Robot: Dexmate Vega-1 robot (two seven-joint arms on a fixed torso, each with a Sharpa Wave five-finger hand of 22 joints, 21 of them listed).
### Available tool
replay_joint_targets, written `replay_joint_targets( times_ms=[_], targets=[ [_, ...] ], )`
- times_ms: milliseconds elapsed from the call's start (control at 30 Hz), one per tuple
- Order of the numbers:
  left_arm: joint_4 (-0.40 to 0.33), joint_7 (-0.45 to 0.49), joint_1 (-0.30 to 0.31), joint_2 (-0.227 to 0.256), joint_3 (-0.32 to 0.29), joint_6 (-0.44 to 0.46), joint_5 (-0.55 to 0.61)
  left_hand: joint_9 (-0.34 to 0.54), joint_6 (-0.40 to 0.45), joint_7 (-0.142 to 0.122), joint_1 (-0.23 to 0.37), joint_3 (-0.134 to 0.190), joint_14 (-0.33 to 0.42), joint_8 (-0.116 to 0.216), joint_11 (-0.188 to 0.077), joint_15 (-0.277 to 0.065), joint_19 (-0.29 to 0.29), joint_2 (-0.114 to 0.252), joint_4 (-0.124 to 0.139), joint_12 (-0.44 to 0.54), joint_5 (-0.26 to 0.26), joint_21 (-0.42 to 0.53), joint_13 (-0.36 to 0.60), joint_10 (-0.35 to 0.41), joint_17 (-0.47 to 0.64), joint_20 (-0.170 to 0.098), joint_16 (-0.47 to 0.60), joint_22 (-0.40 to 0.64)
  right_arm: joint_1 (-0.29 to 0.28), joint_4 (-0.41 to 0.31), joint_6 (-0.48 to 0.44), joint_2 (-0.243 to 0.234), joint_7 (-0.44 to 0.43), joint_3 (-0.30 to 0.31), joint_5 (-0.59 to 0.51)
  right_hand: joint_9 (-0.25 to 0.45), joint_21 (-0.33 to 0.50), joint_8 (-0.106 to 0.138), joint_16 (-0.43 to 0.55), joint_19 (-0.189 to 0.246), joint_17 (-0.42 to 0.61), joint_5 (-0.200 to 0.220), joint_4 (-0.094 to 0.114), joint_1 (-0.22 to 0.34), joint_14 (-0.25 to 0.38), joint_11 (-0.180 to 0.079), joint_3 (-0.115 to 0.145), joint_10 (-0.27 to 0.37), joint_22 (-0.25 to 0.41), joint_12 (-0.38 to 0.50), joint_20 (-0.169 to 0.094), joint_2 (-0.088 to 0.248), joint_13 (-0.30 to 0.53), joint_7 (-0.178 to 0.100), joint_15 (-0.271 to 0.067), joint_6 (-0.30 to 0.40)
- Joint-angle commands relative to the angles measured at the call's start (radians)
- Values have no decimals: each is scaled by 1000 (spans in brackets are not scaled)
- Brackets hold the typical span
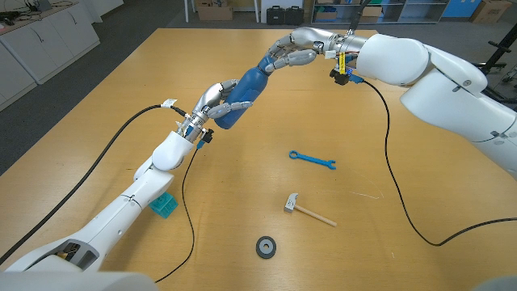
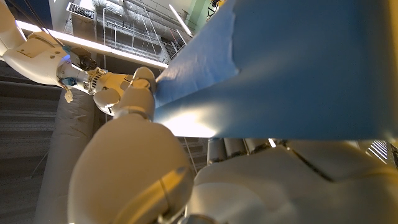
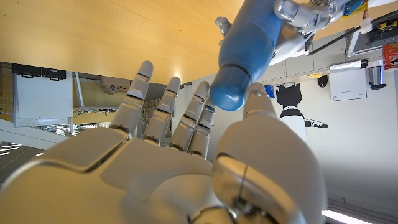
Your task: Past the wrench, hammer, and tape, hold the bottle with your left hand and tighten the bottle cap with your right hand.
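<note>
Blue bottle [image 1: 246, 91] held aloft over the wooden table [image 1: 161, 73], tilted, gripped low by the left hand [image 1: 212, 103] and met at its cap end by the right hand [image 1: 291, 50].

Contents of the bottle not visible through its opaque, smooth, matte blue plastic. Left hand's metallic fingers wrapped around the wide lower body; in the left wrist view, blue wall pressed right against the pale rounded fingers. Right hand's fingers curled around the narrow top in the head view; from the right wrist view, fingers spread with the rounded cap [image 3: 229, 93] at the thumb, so firm grasp cannot be told. Nearer on the table: flat blue wrench [image 1: 313, 159], wooden-handled hammer [image 1: 307, 210], dark round tape roll [image 1: 266, 246], well apart.
</note>
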Motion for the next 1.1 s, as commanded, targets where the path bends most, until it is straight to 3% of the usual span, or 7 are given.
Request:
replay_joint_targets(
  times_ms=[33,133,333,567,733,1100],
  targets=[
    [-6,1,2,0,-1,-6,0,5,234,-206,171,32,6,6,-138,-148,1,192,32,4,5,1,6,147,2,-136,-2,1,-12,-5,-32,28,-33,-5,-26,-2,14,69,42,43,-3,20,-2,57,110,-5,25,172,3,48,-29,15,5,-37,-54,166],
    [-9,3,3,-1,-2,-4,2,5,234,-206,171,32,6,6,-138,-148,1,192,32,3,5,1,6,148,2,-136,-2,1,-12,-1,-35,32,-33,-7,-24,-8,21,96,58,64,-8,37,-1,85,165,-5,33,250,3,63,-50,28,3,-39,-84,233],
    [-21,17,5,0,-7,1,20,5,236,-206,171,31,7,7,-138,-148,1,193,32,4,5,1,7,152,3,-136,-2,1,-3,1,-59,44,-25,-17,-20,-13,28,111,72,82,-12,45,6,95,216,-7,33,293,4,68,-67,33,3,-34,-97,272],
    [-58,74,21,0,-26,22,95,5,246,-198,179,32,21,10,-133,-149,18,199,28,8,6,8,11,168,5,-130,3,1,8,5,-85,54,-9,-17,4,-16,36,119,82,105,-15,46,11,99,254,-8,31,332,4,76,-80,37,8,-28,-104,290],
    [-93,136,37,2,-44,35,183,5,249,-195,182,32,24,11,-128,-149,22,199,27,8,6,9,12,171,6,-130,3,0,16,4,-109,56,-3,-16,25,-18,41,125,88,117,-18,45,12,102,280,-8,31,351,4,79,-88,38,12,-3,-107,302],
    [-118,195,49,13,-50,58,253,6,251,-198,187,33,28,12,-133,-149,20,199,25,7,6,7,14,173,6,-134,4,-2,18,13,-157,69,0,16,125,-21,48,132,96,135,-29,43,10,120,334,-7,35,402,4,90,-100,41,21,19,-119,316]
  ],
)
